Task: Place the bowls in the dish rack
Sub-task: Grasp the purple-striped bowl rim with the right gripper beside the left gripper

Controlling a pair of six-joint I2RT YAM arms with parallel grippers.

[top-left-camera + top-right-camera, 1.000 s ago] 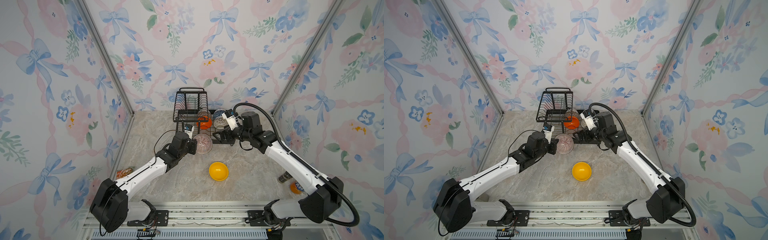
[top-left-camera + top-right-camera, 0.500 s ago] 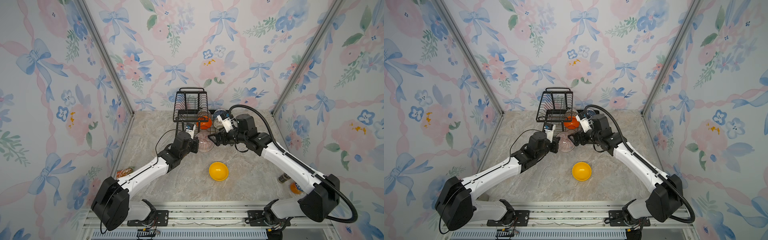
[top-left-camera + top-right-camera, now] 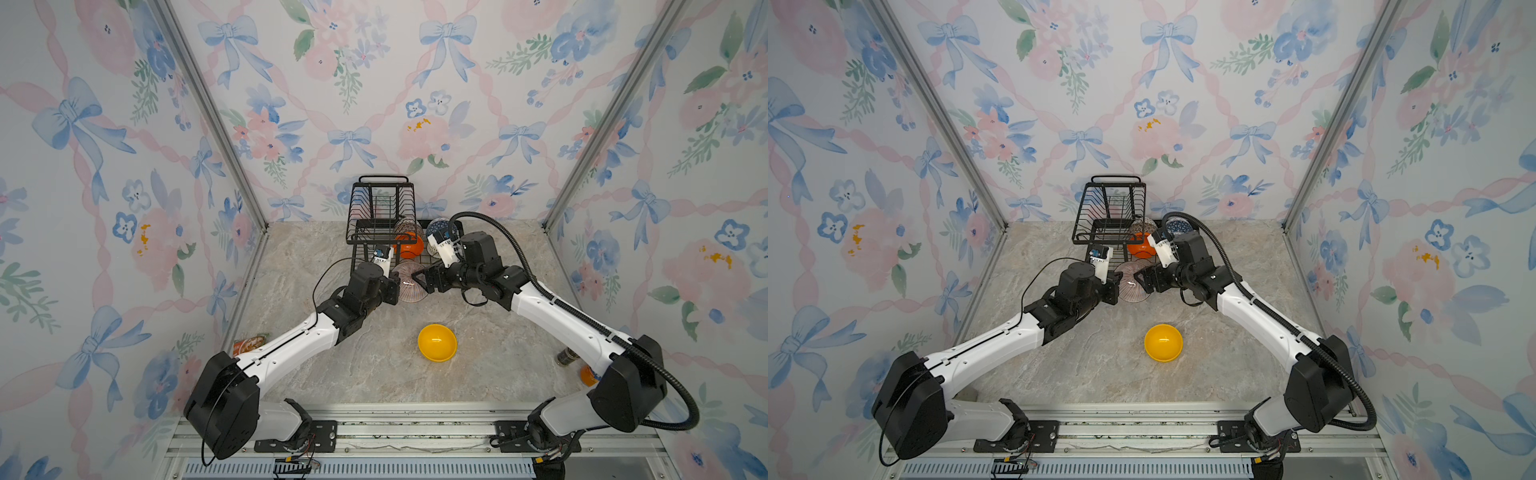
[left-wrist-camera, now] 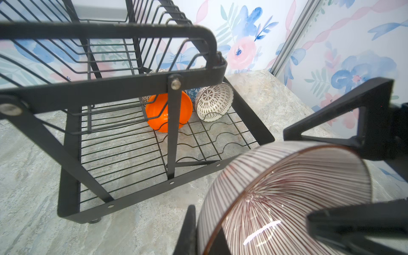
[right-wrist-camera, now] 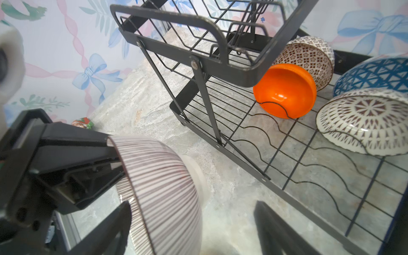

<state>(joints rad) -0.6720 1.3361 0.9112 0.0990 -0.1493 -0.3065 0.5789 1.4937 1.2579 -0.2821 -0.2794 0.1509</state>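
The pinkish striped bowl (image 3: 410, 286) (image 3: 1133, 286) (image 4: 287, 198) (image 5: 161, 187) hangs on edge just in front of the dish rack (image 3: 376, 220) (image 3: 1108, 208) (image 4: 110, 88) (image 5: 220, 64). My left gripper (image 3: 397, 287) (image 3: 1116, 287) (image 4: 205, 231) is shut on its rim. My right gripper (image 3: 422, 284) (image 3: 1142, 282) (image 5: 192, 220) stands open, its jaws straddling the bowl's far side with a gap. On the rack's lower tray lie an orange bowl (image 3: 409, 246) (image 4: 163, 110) (image 5: 284, 97), a white lattice bowl (image 4: 214, 103) (image 5: 364, 119), a blue bowl (image 3: 440, 228) (image 5: 375, 72) and a brown mosaic bowl (image 5: 309, 57). A yellow bowl (image 3: 437, 343) (image 3: 1163, 343) sits on the table.
An orange soda can (image 3: 588, 374) and a dark can (image 3: 567, 357) stand at the right wall behind my right arm. A snack packet (image 3: 249, 343) (image 5: 82, 123) lies at the left wall. The rack's upper basket overhangs the tray's left part.
My right gripper has moved left from the rack to the striped bowl, and its jaws have narrowed a little. My left gripper has carried the bowl slightly toward the rack.
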